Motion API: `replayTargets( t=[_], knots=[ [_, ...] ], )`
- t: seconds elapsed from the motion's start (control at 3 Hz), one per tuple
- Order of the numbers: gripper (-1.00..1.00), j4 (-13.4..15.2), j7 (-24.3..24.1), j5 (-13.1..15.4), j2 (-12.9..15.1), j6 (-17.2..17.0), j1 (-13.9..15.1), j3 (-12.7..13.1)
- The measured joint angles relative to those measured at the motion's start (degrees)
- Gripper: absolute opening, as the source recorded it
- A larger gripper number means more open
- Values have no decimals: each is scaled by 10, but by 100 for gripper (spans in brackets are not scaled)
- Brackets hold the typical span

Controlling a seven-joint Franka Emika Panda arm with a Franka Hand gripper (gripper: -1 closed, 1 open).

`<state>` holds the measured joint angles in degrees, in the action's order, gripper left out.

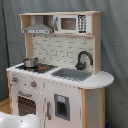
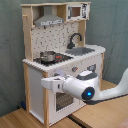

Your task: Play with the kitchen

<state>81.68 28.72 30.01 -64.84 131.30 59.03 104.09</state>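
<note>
Arm (image 2: 100, 89): you are seeing it reaching in from the lower right of the second exterior view, white, with a blue light glowing on its wrist; in the first exterior view only a white rounded part is showing at the bottom left corner.
Claw (image 2: 46, 83): it is pointing toward the second exterior view's left, sitting in front of the kitchen's lower front; you cannot tell whether its fingers are spread or closed.
Kitchen (image 1: 57, 70): it is filling the centre of both exterior views, standing upright on a wooden floor (image 2: 20, 120) against a grey curtain (image 1: 112, 50).
Oven door (image 1: 24, 104): it is sitting at the lower left of the first exterior view, below a row of knobs (image 1: 33, 84).
Counter (image 1: 102, 79): it is carrying the hob (image 1: 42, 67) with a small metal pot (image 1: 30, 62) standing on it, and just beside it the sink (image 1: 72, 74) with the black faucet (image 1: 83, 59) behind.
Back wall: the tiled backsplash (image 2: 60, 39) is rising behind the hob.
Top: the grey hood (image 1: 38, 27) is hanging at the upper left of the first exterior view, with a toy microwave (image 1: 73, 23) beside it.
</note>
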Motion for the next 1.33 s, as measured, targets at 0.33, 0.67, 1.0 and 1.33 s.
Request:
replayTargets(
  t=[0.33,0.67,1.0,1.33],
  knots=[
    [100,51,-8,5,0,24,-35,-16],
    [100,113,-16,11,0,51,-77,-36],
    [100,160,-23,17,0,69,-109,-51],
    [100,210,-31,24,0,88,-143,-66]
  ],
)
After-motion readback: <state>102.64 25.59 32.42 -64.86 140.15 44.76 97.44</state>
